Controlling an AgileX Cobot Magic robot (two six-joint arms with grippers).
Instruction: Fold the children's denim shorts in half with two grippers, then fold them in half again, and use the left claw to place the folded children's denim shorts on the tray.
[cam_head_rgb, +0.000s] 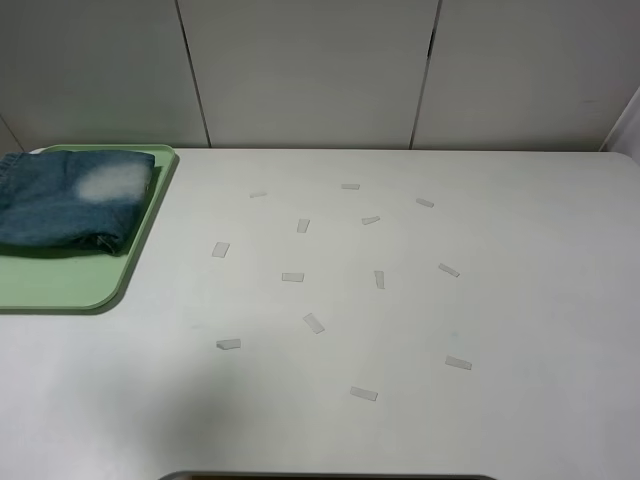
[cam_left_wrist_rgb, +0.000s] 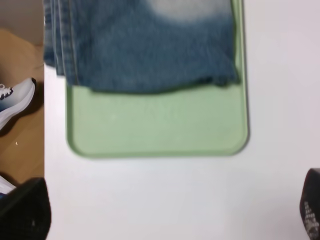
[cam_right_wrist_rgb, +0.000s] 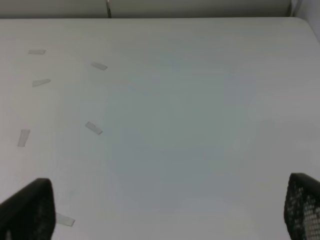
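Note:
The folded children's denim shorts lie on the far part of the light-green tray at the table's left edge, with a whitish faded patch facing up. In the left wrist view the shorts cover the tray's far half and the tray's near half is bare. My left claw is open and empty, hanging over the white table just in front of the tray. My right gripper is open and empty over the bare right side of the table. Neither arm shows in the exterior high view.
Several small grey tape strips are scattered over the middle of the white table. The table's left edge, with floor and a shoe beyond it, runs beside the tray. A grey panelled wall stands behind.

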